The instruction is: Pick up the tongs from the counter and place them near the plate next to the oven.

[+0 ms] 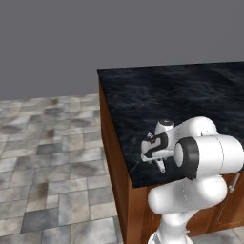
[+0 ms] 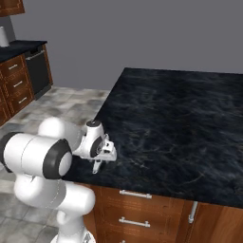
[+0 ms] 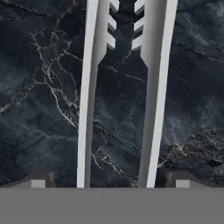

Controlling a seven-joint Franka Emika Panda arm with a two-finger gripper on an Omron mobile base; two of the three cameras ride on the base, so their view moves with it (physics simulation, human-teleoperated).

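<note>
tool (image 3: 112, 181) wide open, empty, low over counter (image 3: 39, 87), tongs (image 3: 124, 96) between fingertips (image 3: 38, 180)

Two counters (image 1: 143, 95) with black tops. One pair of tongs (image 3: 124, 96) lies on the near one, with two long arms, each toothed at the far end. One gripper (image 2: 100, 160) with two fingertips (image 3: 38, 179). Three drawer handles (image 2: 135, 194) show on the near cabinet front.
</note>
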